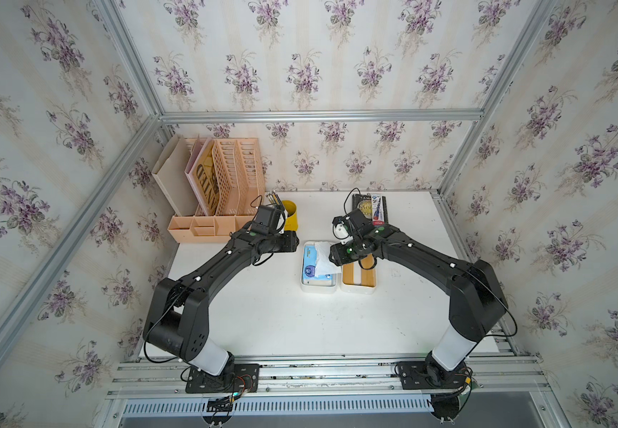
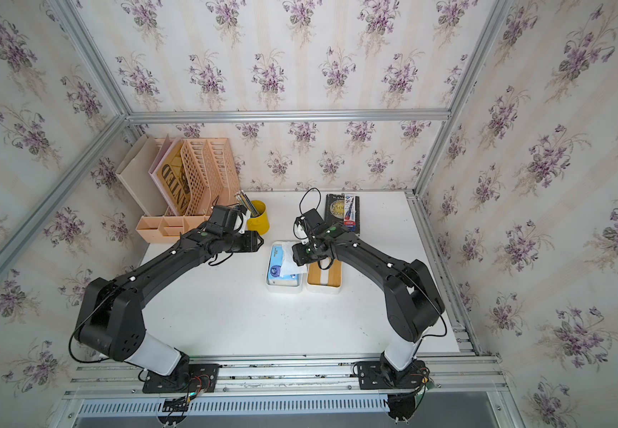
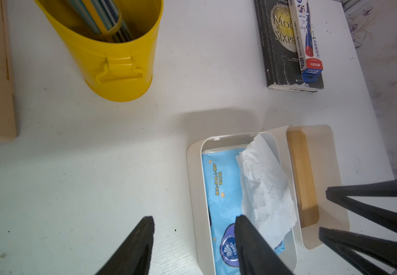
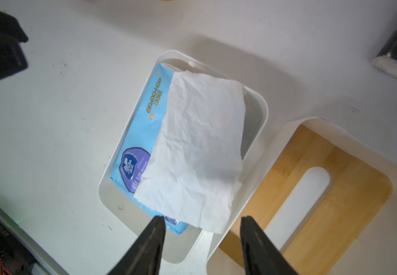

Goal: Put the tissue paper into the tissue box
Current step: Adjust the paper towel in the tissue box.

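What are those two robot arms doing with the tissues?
Tissues are being packed away. The blue tissue pack lies inside the white tub, with one crumpled tissue sticking out. The wooden lid lies on the table beside the tub, not on it. The left gripper and the right gripper hang open by the tub, holding nothing.

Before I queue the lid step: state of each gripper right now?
Left gripper: open, holding nothing.
Right gripper: open, holding nothing, jaws apart over the end of the tissue paper.
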Tool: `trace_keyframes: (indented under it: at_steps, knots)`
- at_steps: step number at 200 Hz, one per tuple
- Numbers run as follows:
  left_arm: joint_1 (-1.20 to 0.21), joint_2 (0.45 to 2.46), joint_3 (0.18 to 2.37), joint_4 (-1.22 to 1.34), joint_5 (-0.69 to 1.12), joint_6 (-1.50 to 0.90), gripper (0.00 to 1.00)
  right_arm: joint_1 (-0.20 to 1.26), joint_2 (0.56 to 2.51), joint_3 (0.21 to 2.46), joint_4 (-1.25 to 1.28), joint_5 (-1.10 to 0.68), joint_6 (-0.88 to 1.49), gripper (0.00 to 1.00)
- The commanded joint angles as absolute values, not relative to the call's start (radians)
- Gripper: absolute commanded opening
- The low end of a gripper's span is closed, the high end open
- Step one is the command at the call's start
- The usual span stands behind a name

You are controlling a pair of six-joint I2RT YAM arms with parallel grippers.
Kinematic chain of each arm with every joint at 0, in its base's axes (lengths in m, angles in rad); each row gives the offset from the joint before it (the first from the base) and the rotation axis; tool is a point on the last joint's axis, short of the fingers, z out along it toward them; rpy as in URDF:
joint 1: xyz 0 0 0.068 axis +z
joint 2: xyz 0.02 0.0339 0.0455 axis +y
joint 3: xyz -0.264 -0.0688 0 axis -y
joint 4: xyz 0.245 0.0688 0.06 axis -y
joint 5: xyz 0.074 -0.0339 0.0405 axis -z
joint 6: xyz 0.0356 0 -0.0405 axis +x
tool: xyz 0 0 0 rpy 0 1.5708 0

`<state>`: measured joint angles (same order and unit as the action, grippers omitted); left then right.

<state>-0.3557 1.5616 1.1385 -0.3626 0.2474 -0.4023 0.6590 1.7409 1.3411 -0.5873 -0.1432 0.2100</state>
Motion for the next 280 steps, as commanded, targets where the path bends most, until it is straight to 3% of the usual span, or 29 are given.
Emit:
trace_keyframes:
  at_steps: [1, 280]
  knots:
    - [-0.346, 1.548, 1.120, -0.357, 0.260, -0.382, 0.59, 0.673, 1.771, 1.363, -0.575, -0.112, 0.220, 0.56]
    - [-0.295, 1.476, 1.040, -0.341, 0.276, -0.376, 0.58, 0.749, 1.970, 1.496, -0.458, -0.325, 0.296, 0.54]
